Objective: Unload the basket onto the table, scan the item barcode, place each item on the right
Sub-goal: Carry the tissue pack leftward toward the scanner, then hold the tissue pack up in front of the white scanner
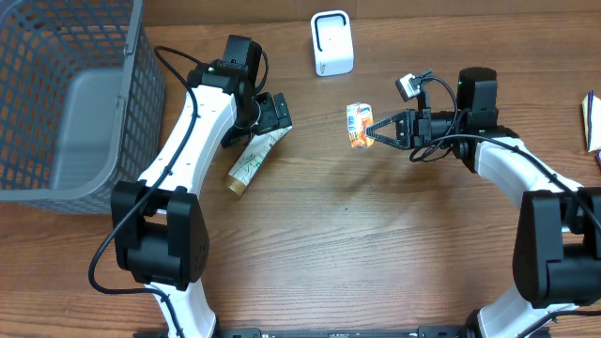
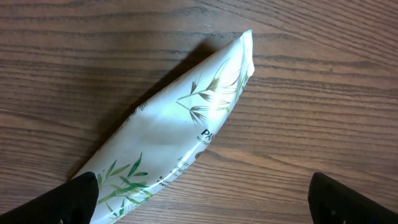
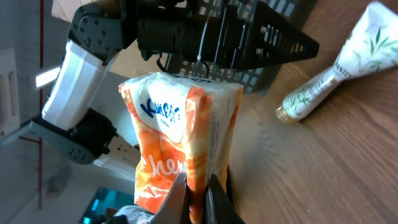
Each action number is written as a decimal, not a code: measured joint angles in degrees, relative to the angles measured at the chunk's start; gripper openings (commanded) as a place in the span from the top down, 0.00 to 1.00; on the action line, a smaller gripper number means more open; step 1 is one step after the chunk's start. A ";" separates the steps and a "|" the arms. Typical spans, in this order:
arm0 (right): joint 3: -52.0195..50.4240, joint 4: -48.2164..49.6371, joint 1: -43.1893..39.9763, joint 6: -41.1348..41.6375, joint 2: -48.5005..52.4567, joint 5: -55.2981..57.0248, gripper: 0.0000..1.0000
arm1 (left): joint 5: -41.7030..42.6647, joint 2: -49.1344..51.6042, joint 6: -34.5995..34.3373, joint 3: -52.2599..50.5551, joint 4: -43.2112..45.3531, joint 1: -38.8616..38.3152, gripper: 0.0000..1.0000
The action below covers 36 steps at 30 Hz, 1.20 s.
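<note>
The right tool (image 1: 369, 129) is clenched on the orange tissue pack (image 1: 356, 125), above mid-tabletop. The white scanner (image 1: 331, 43) stands near, toward the far edge, and the pack's long axis seemingly points that way.

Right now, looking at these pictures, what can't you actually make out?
- Tissue pack barcode: no view shows it, and in the overhead view the pack is too small.
- Tube lettering: only partly readable in the left wrist view, where its lower end also runs off the bottom edge.
- Tube's flat end: in the overhead view, covered by the left hand.
- Item at the far right: in the overhead view, cut off by the frame.
</note>
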 measured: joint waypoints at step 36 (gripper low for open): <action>30.75 -35.39 8.48 -14.23 0.04 95.54 0.96 | 0.00 0.00 0.00 0.00 0.02 0.00 0.00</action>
